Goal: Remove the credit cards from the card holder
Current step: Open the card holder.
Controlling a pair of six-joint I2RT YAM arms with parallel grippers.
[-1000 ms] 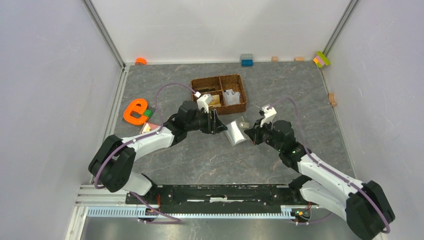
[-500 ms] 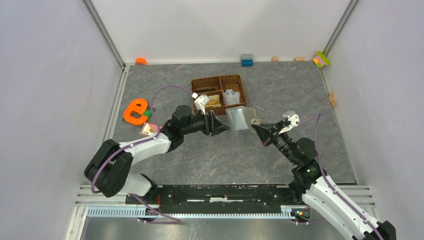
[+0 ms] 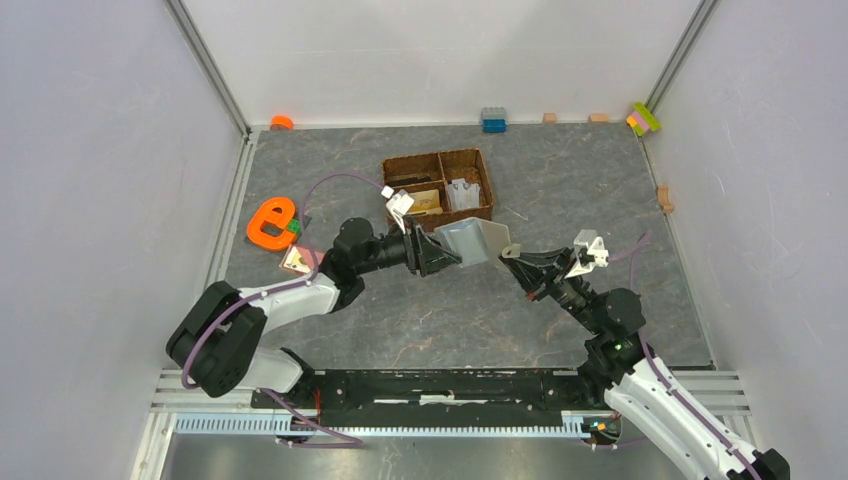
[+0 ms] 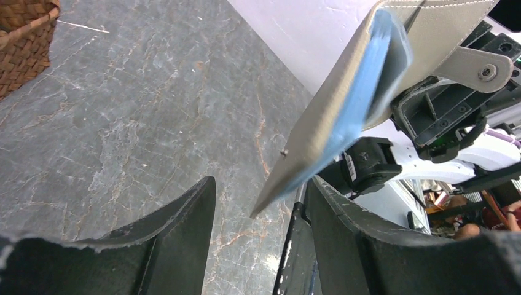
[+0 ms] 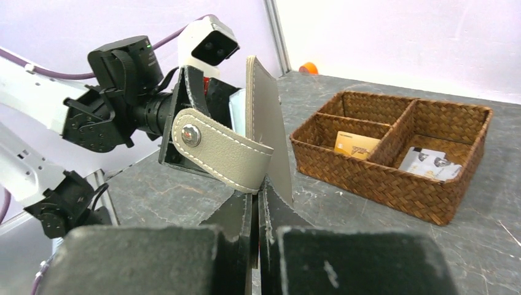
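Observation:
The card holder, a grey-olive case with a light-blue inside, hangs in the air in front of the basket. My right gripper is shut on its lower edge, and its snap tab hangs loose to one side. My left gripper is open, and the card holder's corner reaches into the gap between the fingers without touching either. One orange-tan credit card lies in a compartment of the basket. Whether a card sits inside the card holder I cannot tell.
The brown woven basket stands just behind the two grippers, with a white item in its right compartment. An orange e-shaped piece and a small pink-tan piece lie left. Toy blocks line the back wall.
My right gripper has lifted the card holder higher and brought it up in front of my left gripper. The left gripper has drawn back slightly and opened a little wider.

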